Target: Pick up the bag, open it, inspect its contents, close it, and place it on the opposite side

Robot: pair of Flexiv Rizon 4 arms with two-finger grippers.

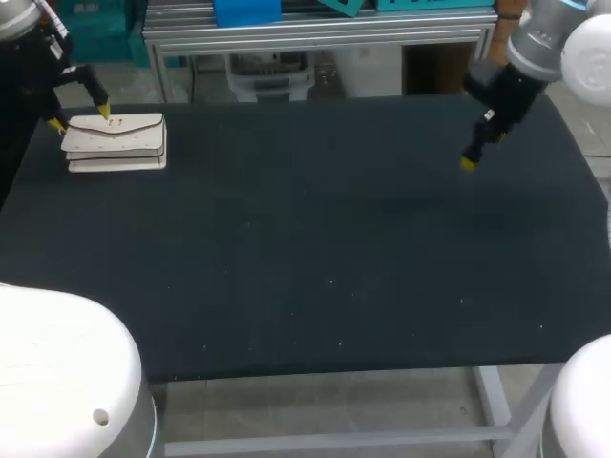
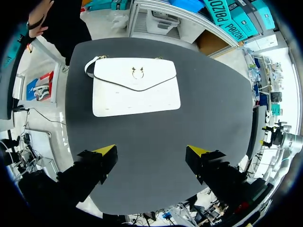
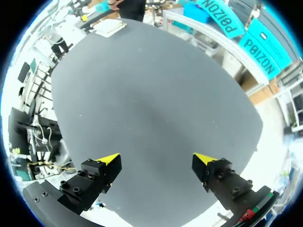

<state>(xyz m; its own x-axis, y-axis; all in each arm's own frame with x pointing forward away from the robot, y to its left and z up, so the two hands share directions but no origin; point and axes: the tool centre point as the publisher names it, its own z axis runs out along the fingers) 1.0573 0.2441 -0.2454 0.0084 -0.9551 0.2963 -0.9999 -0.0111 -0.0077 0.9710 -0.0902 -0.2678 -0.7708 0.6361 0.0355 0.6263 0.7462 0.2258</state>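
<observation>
White bag [image 1: 116,141] lay flat, flap shut, far left; left gripper [image 1: 80,117] hung above it, fingers wide, apparently readying pickup. Right gripper [image 3: 158,158] wide, empty, well apart.

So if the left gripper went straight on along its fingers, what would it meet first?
Probably the white bag, at its edge nearest the left gripper, though it might just miss onto the black table.
</observation>
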